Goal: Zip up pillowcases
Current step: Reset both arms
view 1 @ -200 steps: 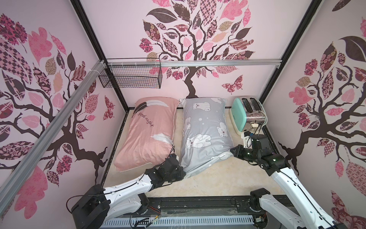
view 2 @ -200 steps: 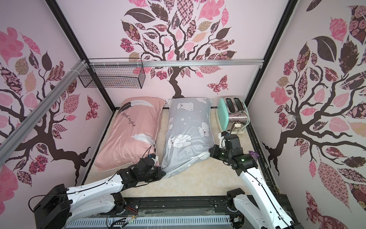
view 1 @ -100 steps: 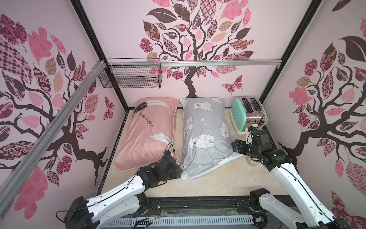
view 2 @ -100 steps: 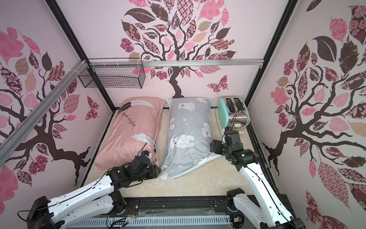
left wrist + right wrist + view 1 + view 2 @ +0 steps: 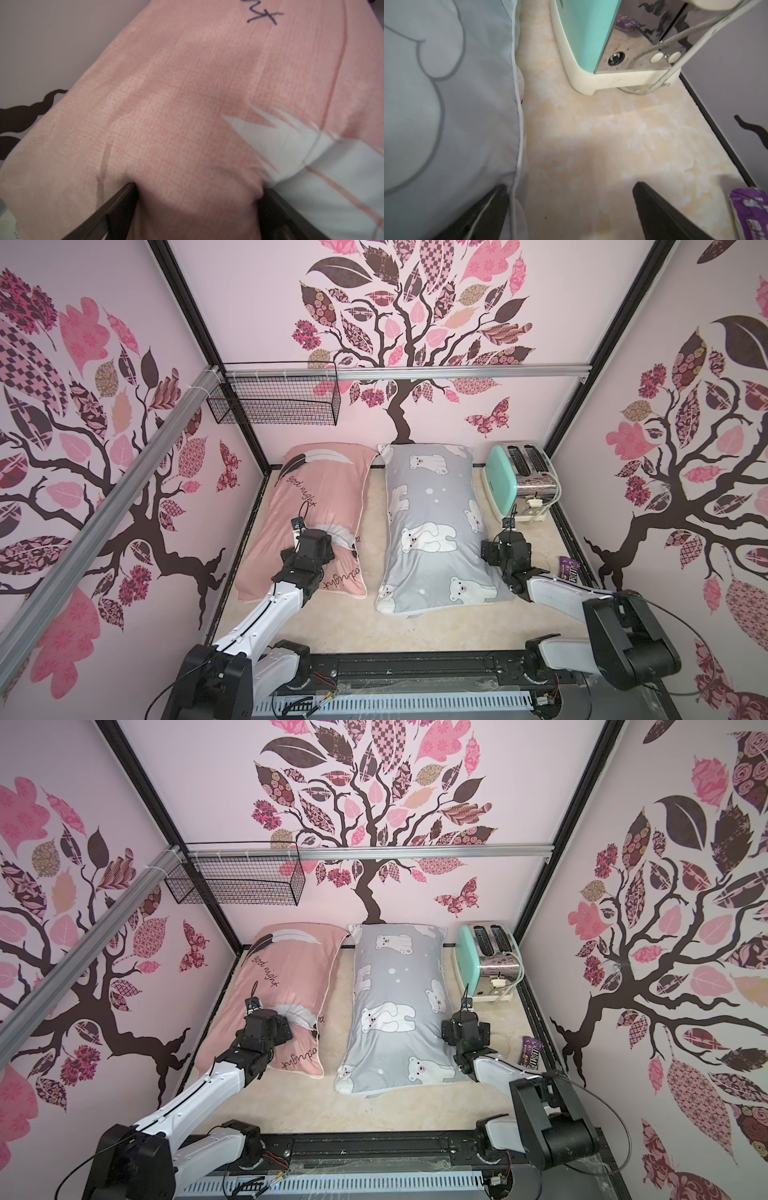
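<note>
Pressed left hand [image 5: 198,187], wide open and gripping nothing, into pink pillowcase [image 5: 328,497]; held right hand [image 5: 570,185] open, empty, beside grey polar-bear pillowcase [image 5: 432,510]

- Your left gripper [image 5: 197,187] has let go of the grey pillow's [image 5: 432,531] near corner and crossed onto the pink pillow [image 5: 320,506]. Its jaws now stand wide, pressed into the pink fabric.
- Your right gripper [image 5: 569,185] has released the grey pillow's right edge. Its jaws are spread, one at the piped seam, one over bare tabletop [image 5: 602,135].
- The grey pillow's near end, raised and bunched before, now lies flat, clear of the pink one.
</note>
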